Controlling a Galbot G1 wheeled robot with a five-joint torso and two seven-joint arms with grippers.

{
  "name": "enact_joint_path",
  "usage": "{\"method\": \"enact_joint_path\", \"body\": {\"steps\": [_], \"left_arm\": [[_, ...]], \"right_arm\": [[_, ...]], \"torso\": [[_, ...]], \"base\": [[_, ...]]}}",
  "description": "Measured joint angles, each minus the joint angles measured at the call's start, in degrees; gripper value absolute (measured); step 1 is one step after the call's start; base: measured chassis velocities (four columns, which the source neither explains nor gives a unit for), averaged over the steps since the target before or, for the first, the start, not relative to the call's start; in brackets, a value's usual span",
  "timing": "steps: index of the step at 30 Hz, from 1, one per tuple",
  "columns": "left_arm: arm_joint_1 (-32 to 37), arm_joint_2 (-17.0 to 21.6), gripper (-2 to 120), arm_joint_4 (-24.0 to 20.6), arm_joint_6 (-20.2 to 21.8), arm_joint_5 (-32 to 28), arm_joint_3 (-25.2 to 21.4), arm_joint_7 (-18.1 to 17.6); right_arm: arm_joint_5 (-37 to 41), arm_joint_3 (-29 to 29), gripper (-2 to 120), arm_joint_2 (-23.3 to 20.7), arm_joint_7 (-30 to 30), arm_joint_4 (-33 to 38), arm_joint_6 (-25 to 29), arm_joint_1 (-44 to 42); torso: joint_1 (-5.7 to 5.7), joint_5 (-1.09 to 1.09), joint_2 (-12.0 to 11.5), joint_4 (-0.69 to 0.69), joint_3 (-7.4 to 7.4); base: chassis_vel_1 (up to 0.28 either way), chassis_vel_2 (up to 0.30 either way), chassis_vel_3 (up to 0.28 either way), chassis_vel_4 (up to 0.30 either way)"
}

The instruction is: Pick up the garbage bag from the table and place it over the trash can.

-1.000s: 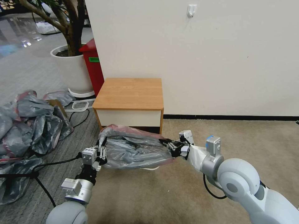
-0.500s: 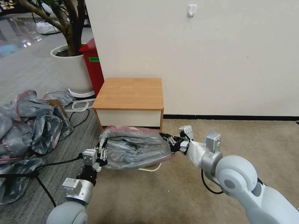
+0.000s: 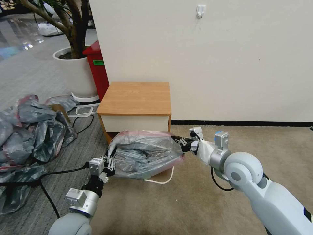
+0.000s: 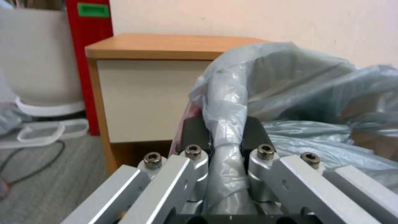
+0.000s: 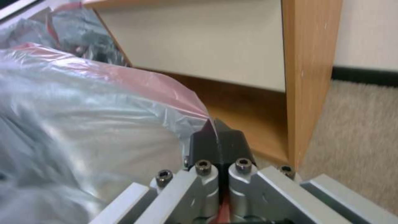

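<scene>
Before the table (image 3: 135, 98), both grippers, fingers clamped on the garbage bag (image 3: 146, 156), have shifted it, exposing more trash can (image 3: 163, 178).

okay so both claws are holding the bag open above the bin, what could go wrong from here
1. The garbage bag is thin film pinched only at its edges by the left claw and right claw; pulling apart could tear it or slip it free.
2. The trash can shows just a bit of rim under the bag, so the opening may miss it.
3. The table stands close behind; the bag could snag it.
</scene>
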Motion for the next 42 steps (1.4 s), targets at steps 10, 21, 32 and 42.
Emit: {"method": "enact_joint_path", "body": {"steps": [10,21,32,42], "left_arm": [[-0.17,-0.96,8,-0.77,2.26,-10.71,-0.42,-1.60],[-1.18,-1.64,8,-1.05,5.31,-21.62,-0.93,-8.32],[-0.93,-1.86,8,-0.92,5.91,-22.61,-1.48,-8.70],[-0.76,-1.66,8,-0.80,5.90,-22.24,-1.60,-8.22]], "right_arm": [[0.87,1.81,0,-0.93,-2.19,0.33,-0.90,-3.45],[3.62,3.01,0,-0.04,1.80,5.56,-0.61,-8.10],[9.88,4.39,20,4.33,14.17,8.44,6.95,-12.17],[9.70,12.40,55,8.76,15.93,13.04,9.67,-20.79]], "torso": [[0.00,0.00,0.00,-0.01,0.00],[0.00,-0.01,0.00,0.00,0.00],[0.00,-0.02,0.00,0.00,-0.01],[0.00,-0.01,0.01,0.00,0.00]], "base": [[0.000,0.000,0.000,0.000],[0.000,0.000,0.000,0.000],[0.000,0.000,0.000,0.000],[0.000,0.000,0.000,0.000]]}}
